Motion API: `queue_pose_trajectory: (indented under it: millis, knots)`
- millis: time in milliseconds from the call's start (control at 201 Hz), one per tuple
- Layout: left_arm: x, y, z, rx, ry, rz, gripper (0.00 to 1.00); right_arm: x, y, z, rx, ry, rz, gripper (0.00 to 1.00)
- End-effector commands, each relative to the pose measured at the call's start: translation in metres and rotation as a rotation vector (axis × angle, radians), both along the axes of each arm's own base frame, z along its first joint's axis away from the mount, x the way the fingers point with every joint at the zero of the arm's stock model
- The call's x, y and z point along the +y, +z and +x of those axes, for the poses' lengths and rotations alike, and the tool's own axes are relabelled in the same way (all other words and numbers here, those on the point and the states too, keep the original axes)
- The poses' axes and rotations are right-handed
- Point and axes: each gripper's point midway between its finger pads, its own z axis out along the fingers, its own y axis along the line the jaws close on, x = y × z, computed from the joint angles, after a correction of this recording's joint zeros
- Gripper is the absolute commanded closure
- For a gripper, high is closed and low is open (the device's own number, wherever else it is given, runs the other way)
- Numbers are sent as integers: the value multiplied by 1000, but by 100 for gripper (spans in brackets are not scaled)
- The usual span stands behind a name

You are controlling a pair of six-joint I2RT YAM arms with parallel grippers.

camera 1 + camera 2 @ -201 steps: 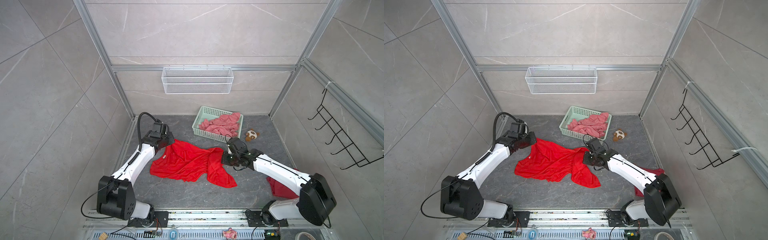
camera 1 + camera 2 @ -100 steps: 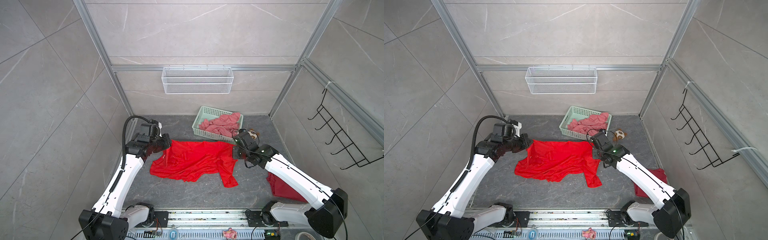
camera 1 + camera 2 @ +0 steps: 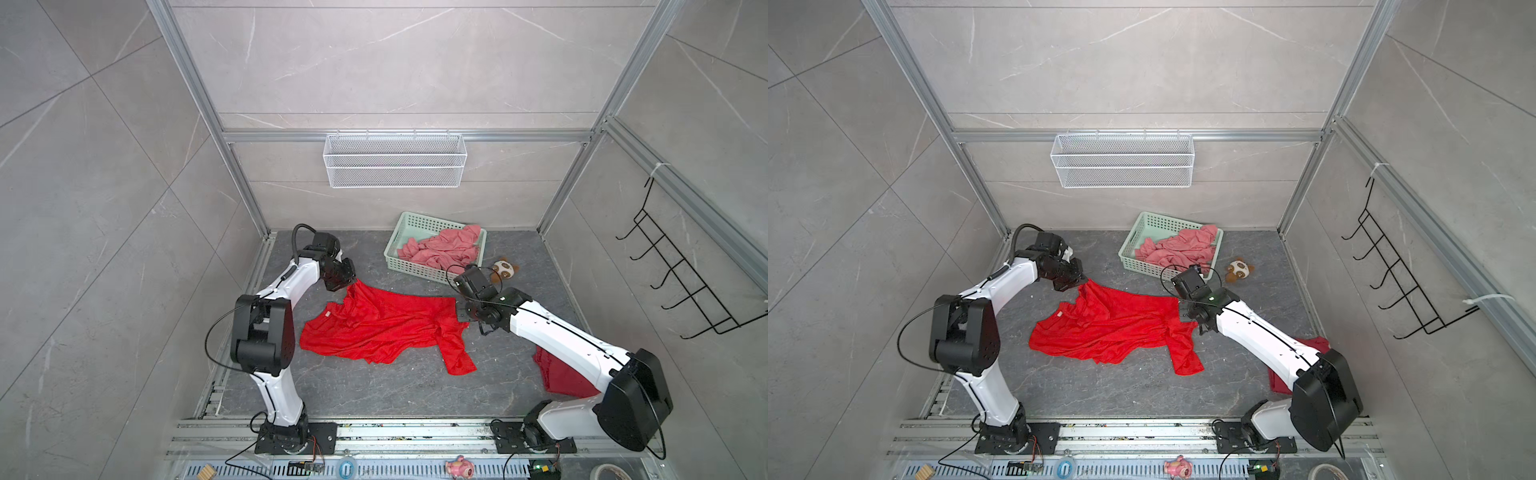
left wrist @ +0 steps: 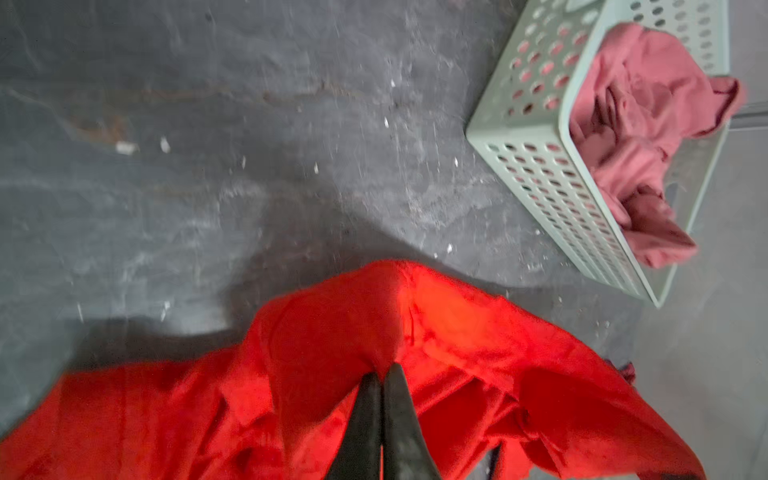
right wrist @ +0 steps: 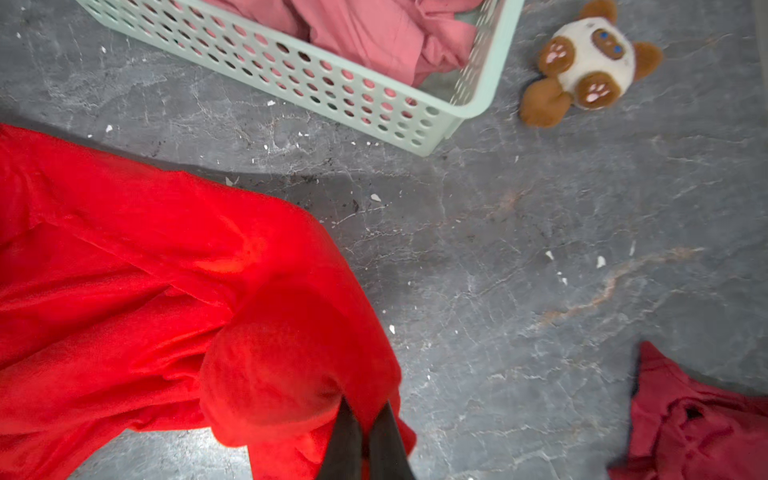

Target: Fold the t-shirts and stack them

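Since half a second ago the left gripper has dropped, and the red t-shirt (image 3: 386, 328), held between both arms, still sags in folds onto the grey table (image 3: 374, 395).

In both top views the mint-green basket (image 3: 392, 245) (image 3: 1128, 243) stands at the back, holding crumpled salmon-pink t-shirts (image 3: 440, 249) (image 3: 1177, 247) that spill over its right rim. The left gripper (image 3: 351, 279) (image 3: 1081, 282) pinches the red t-shirt's far left corner into a raised peak. The right gripper (image 3: 460, 311) (image 3: 1182, 311) sits at its far right corner, near the basket's front wall. A crimson t-shirt (image 3: 557, 374) lies partly hidden under the right arm. A plush toy (image 3: 505, 270) lies just beside the basket.

From the left wrist, the left gripper (image 4: 383, 370) has its jaws pressed together on the red peak (image 4: 457, 332); the basket (image 4: 536, 166) stands apart.

From the right wrist, the right gripper (image 5: 365, 405) is clamped on a bunched red fold (image 5: 166, 270); the basket (image 5: 332, 83) stands beyond, clear of the cloth.
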Motion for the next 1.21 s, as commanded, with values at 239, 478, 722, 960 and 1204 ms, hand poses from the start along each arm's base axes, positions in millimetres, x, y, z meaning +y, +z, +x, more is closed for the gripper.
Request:
queue_pose_trajectory:
  millis: [239,478,722,960,1204]
  knots:
    - [77,20,15,-119,151,421,57,6,-10,6,8,6,-7,100]
    - [20,48,-35,-158,4,348,57,8,-10,11,8,10,-21,100]
    - [-43,26,-74,-115,-132,475,55,8,-14,12,7,16,-29,100]
    - [-75,-17,-70,-70,-204,649,59,3,-14,8,-1,12,-32,100]
    - [-72,-58,-65,6,-192,737,62,-5,-20,-1,0,-18,-27,100]
